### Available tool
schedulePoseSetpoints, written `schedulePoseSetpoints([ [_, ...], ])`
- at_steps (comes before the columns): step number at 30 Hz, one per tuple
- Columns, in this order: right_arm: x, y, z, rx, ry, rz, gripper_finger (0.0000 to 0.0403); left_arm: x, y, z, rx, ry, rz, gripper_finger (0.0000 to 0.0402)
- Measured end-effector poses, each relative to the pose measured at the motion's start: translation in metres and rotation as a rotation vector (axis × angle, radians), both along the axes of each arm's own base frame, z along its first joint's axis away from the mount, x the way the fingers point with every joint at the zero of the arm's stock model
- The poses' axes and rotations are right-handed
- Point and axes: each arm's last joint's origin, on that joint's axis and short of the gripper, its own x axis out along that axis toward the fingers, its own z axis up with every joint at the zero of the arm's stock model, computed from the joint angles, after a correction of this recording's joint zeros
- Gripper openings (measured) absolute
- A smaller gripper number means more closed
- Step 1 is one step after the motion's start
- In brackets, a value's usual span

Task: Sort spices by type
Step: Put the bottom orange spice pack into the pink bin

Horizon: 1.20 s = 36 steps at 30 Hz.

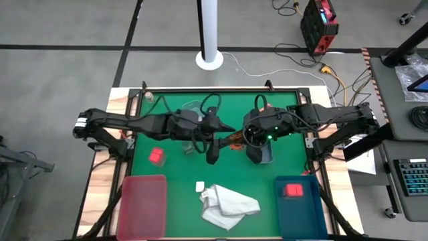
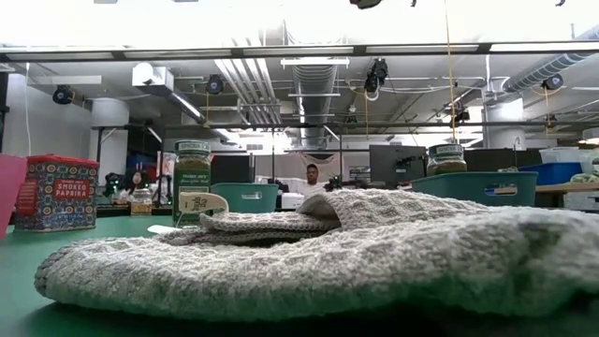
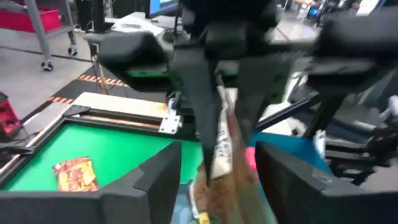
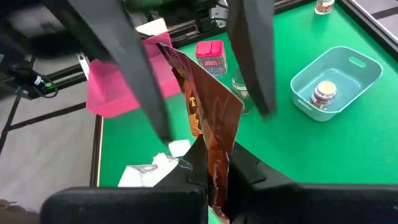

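A flat brown and red-orange packet (image 4: pixel 208 106) hangs in the air over the middle of the green table (image 1: pixel 281 161). My right gripper (image 4: pixel 214 158) is shut on it. My left gripper (image 3: pixel 217 155) is open, and its fingers (image 4: pixel 146 87) stand on either side of the packet's free end without touching it. A second packet (image 3: pixel 74 174) lies flat on the table. One red block (image 1: pixel 156 156) stands on the table and another (image 1: pixel 293 191) sits in the blue tray (image 1: pixel 297 214). A green jar (image 2: pixel 192 183) stands upright. My right gripper pinches the packet between its two fingers at the end nearest to it (image 4: pixel 216 171). The fingers come slanting down from the table's right. The packet is lifted clear of the table and sticks out edge-up toward the left gripper.
A white cloth (image 1: pixel 227 204) lies near the table's near edge, between a pink tray (image 1: pixel 142 204) and the blue tray. A pale blue-green tray (image 4: pixel 336 78) holds a jar (image 4: pixel 323 93). A clear jar (image 4: pixel 239 84) stands by the red block. A person sits in the room beyond.
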Motion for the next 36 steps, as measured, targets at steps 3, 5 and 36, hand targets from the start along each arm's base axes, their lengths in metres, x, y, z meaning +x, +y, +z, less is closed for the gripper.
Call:
schedulePoseSetpoints([
  [3,0.000,0.000,0.000,-0.010,0.000,0.007,0.0013,0.002,0.000,-0.002,0.001,-0.003,-0.001,0.0123],
  [5,0.000,0.000,0.000,-0.011,0.000,0.008,0.0013,0.002,-0.001,-0.001,-0.009,-0.009,0.000,0.0058],
  [36,-0.002,-0.003,0.020,-0.083,-0.105,0.120,0.0192,-0.105,-0.038,0.027,-0.310,0.318,-0.061,0.0000],
])
